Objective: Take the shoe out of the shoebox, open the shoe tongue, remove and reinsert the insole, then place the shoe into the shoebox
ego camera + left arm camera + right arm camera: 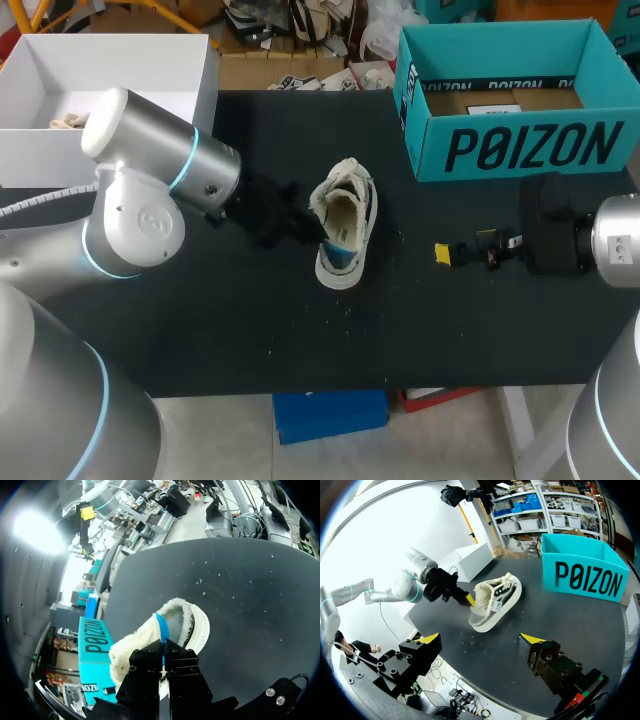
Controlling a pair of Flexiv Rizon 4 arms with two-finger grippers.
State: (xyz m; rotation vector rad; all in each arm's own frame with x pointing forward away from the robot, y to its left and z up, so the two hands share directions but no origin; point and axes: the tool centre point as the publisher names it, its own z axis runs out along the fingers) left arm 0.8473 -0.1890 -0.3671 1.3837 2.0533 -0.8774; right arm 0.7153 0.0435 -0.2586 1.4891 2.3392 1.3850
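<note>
Resting on the table (200,330), the shoe (345,235) lies outside the open shoebox (520,150).

We are looking down on a black bench (200,330) that is carrying three things. A pale shoe (345,235) is resting near its middle with the opening facing up. A teal shoebox (520,150) is standing open at the far right, well apart from the shoe. A white box (110,90) is sitting open at the far left corner. Small white specks (345,310) are lying scattered on the bare surface just near of the shoe.
</note>
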